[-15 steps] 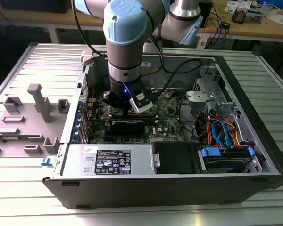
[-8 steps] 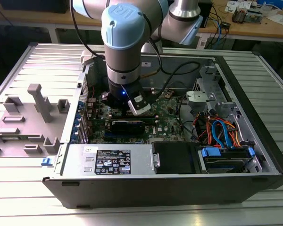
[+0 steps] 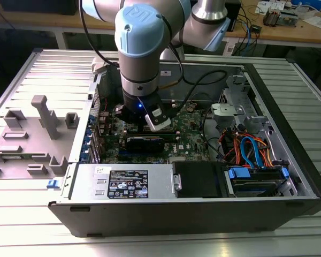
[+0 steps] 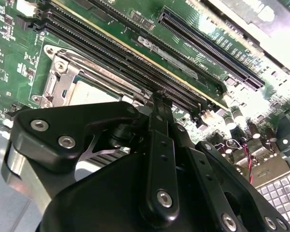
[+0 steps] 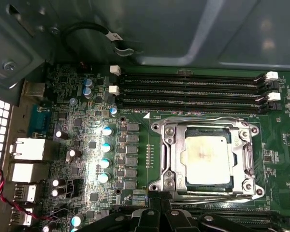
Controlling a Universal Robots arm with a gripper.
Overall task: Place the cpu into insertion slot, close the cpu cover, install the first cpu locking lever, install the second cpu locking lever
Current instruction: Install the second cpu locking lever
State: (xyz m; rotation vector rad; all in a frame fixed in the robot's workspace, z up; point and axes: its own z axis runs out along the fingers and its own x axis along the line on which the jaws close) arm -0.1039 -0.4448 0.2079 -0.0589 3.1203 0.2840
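The arm's gripper (image 3: 150, 119) is hovering low over the green board, beside the insertion slot (image 5: 206, 161), where the cpu (image 5: 206, 159) is lying seated beneath the lowered cpu cover (image 5: 170, 159), presumably to work the latches; its fingers are shut.

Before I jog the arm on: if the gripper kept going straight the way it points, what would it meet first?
Most likely the end of a locking lever at the edge of the insertion slot; the gripper points down at the board beside it, though depth is unclear.
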